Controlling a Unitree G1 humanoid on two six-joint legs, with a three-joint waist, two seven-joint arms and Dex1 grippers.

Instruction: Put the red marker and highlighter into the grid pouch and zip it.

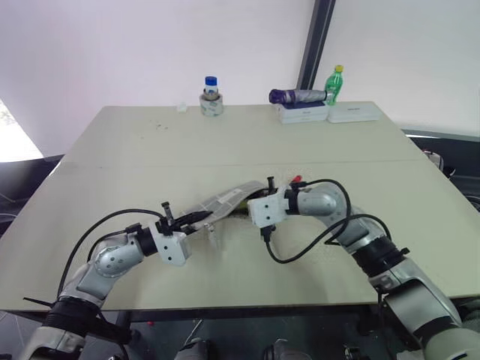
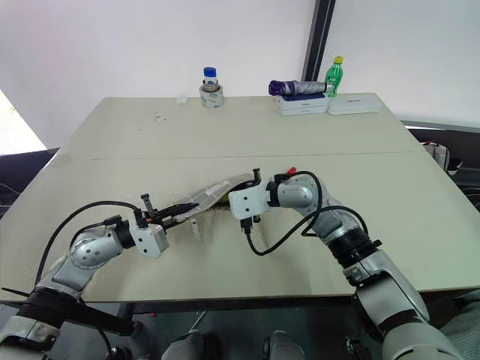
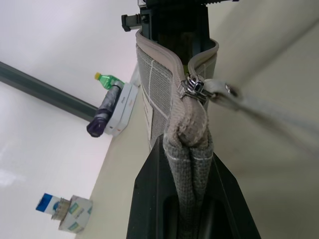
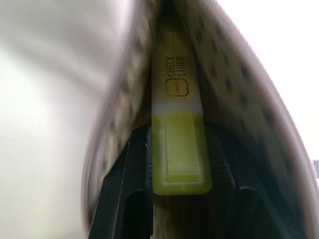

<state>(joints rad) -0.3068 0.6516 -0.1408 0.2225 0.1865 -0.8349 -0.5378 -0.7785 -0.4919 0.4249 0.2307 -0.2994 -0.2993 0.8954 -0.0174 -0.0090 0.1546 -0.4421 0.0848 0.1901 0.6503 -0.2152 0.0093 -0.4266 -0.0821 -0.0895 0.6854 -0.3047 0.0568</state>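
Observation:
My left gripper (image 1: 204,217) holds the grid pouch (image 1: 229,199) off the table by one end. In the left wrist view its fingers (image 3: 149,199) are shut on the pouch's (image 3: 158,89) grey fabric end, just below the zipper slider (image 3: 193,89), and the zip stands open beyond it. My right gripper (image 4: 180,196) is opening to let go of the yellow highlighter (image 4: 175,124), whose front end sits inside the pouch's open mouth between the fabric walls. In the head views the right gripper (image 1: 249,205) meets the pouch's far end. The red marker is partly hidden behind my right gripper.
At the table's far edge stand a blue-capped jar on a tape roll (image 1: 211,98), a purple folded umbrella (image 1: 298,96) on white boxes (image 1: 304,113), and a green bottle (image 1: 334,83). The beige table (image 1: 150,150) lies around the pouch.

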